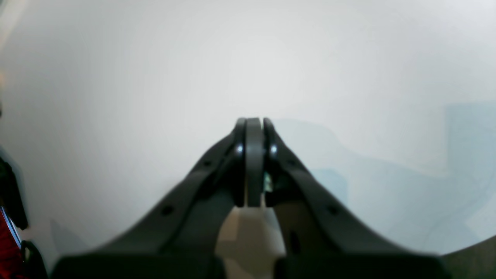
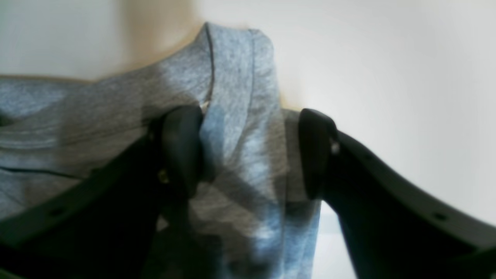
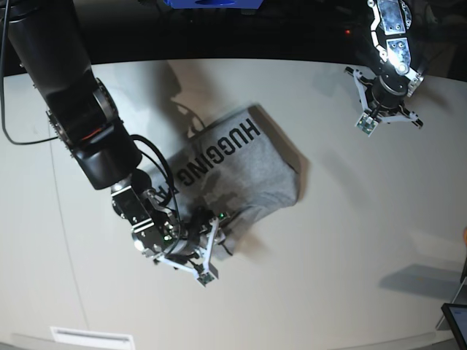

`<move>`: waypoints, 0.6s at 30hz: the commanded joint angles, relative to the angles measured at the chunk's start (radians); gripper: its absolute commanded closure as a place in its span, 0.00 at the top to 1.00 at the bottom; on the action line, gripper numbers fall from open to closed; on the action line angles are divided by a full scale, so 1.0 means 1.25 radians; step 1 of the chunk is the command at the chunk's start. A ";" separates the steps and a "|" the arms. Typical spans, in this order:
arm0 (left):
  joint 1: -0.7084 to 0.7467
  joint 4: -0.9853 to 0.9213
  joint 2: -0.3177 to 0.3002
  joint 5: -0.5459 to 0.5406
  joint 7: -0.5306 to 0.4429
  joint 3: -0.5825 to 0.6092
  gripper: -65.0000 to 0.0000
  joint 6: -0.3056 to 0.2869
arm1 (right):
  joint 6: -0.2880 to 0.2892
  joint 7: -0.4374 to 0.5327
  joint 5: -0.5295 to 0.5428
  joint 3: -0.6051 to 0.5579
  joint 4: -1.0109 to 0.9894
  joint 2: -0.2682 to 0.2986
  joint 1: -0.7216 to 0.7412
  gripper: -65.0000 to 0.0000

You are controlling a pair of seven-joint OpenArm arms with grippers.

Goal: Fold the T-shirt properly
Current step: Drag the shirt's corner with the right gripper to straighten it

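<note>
Right gripper (image 2: 250, 153) straddling a bunched edge of the T-shirt (image 3: 233, 171), jaws apart.

One pad touches the grey cloth, the other stands just beside it; not yet clamped. The left gripper (image 1: 254, 128), pressed together on nothing, hangs over bare table (image 3: 350, 240), well apart from the shirt. The shirt lies crumpled mid-table, lettering up. It looks light, soft and limp: it should sag and slide. A doubled hem or seam seems the surest hold.

The heather-grey cotton T-shirt (image 3: 241, 171) is soft, matt knit cloth with black printed lettering. The pale table top (image 3: 350, 240) looks smooth and matt. The black gripper fingers (image 2: 182, 147) appear as matt plastic.
</note>
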 commanded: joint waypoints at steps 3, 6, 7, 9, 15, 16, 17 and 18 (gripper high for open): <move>-0.003 0.012 -0.009 -0.002 -0.006 -0.006 0.00 0.008 | 0.003 0.020 0.001 0.005 0.010 -0.005 0.032 0.32; -0.003 0.012 -0.009 -0.002 -0.006 -0.006 0.00 0.008 | 0.001 0.019 0.001 0.006 0.010 -0.005 0.032 0.11; -0.003 0.012 -0.009 -0.002 -0.006 -0.006 0.00 0.008 | 0.001 0.019 0.001 0.006 0.010 -0.005 0.032 0.08; -0.003 0.012 -0.009 -0.002 -0.006 -0.006 0.00 0.008 | 0.001 0.019 0.001 0.006 0.010 -0.005 0.032 0.08; -0.006 0.012 -0.009 -0.002 -0.006 -0.003 0.00 0.008 | -0.002 0.014 0.001 0.008 0.018 -0.005 0.036 0.08; -0.006 0.012 -0.009 -0.002 -0.006 -0.003 0.00 0.008 | -0.002 0.014 0.001 0.008 0.018 -0.005 0.036 0.08; -0.006 0.012 -0.009 -0.002 -0.006 -0.004 0.00 0.008 | -0.002 0.014 0.001 0.008 0.018 -0.005 0.036 0.08; -0.006 0.012 -0.009 -0.002 -0.006 -0.006 0.00 0.008 | -0.002 0.014 0.002 0.008 0.018 -0.005 0.037 0.08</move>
